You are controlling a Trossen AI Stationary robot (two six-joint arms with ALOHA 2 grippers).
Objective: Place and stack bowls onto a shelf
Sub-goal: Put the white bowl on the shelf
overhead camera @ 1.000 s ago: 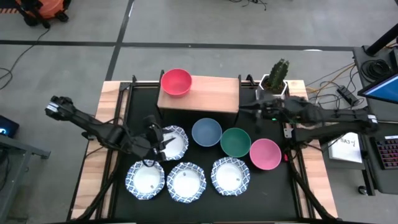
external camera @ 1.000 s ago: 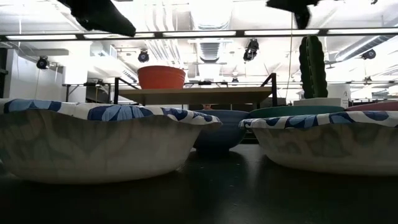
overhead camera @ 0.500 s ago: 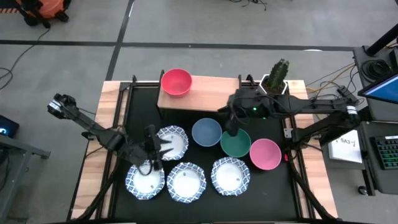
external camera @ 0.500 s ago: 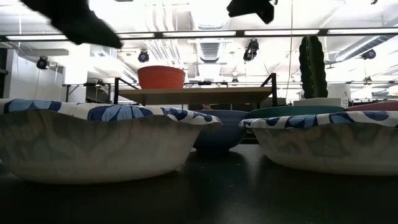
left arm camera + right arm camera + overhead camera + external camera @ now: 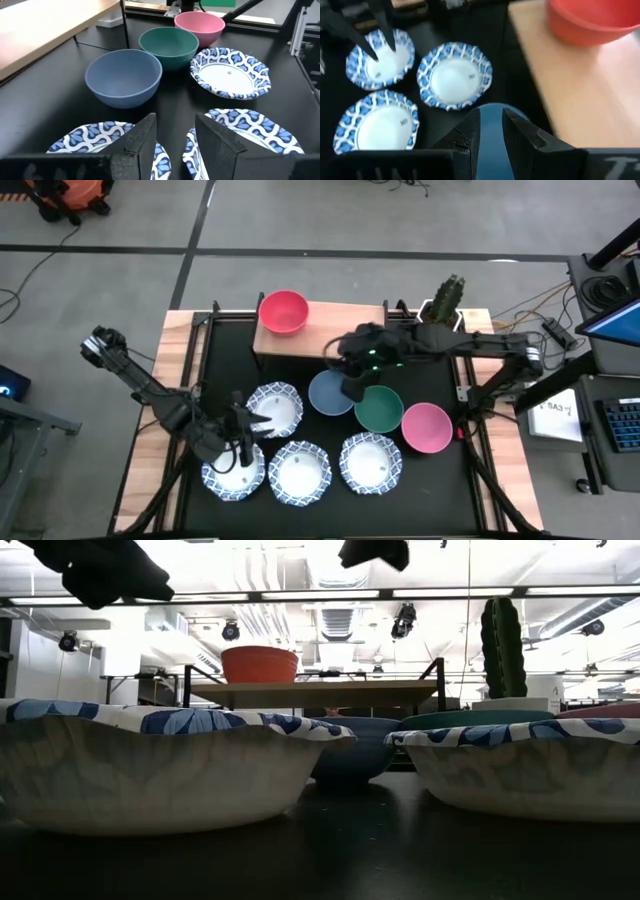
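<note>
A red bowl (image 5: 283, 311) sits on the left end of the wood shelf (image 5: 340, 332). Blue (image 5: 328, 392), green (image 5: 380, 410) and pink (image 5: 426, 427) bowls stand in a slanting row on the black tabletop. Several white, blue-rimmed bowls lie nearer, among them one (image 5: 277, 408) beside the blue bowl and one (image 5: 232, 472) at the near left. My left gripper (image 5: 245, 436) hovers open between those two white bowls (image 5: 175, 137). My right gripper (image 5: 349, 386) hangs open above the blue bowl's right side (image 5: 492, 131). In the low view both grippers are high above the bowls.
A cactus in a white pot (image 5: 442, 308) stands at the shelf's right end. Two more white bowls (image 5: 300, 473) (image 5: 371, 463) line the near edge. Dark frame rails run along the wooden table sides (image 5: 175, 380). The shelf's right half is bare.
My right gripper has swung from beside the cactus toward the table's left, ending over the blue bowl. My left gripper has drifted toward the near edge, from over the white bowl beside the blue one to the gap before the near-left white bowl. No bowl has moved.
</note>
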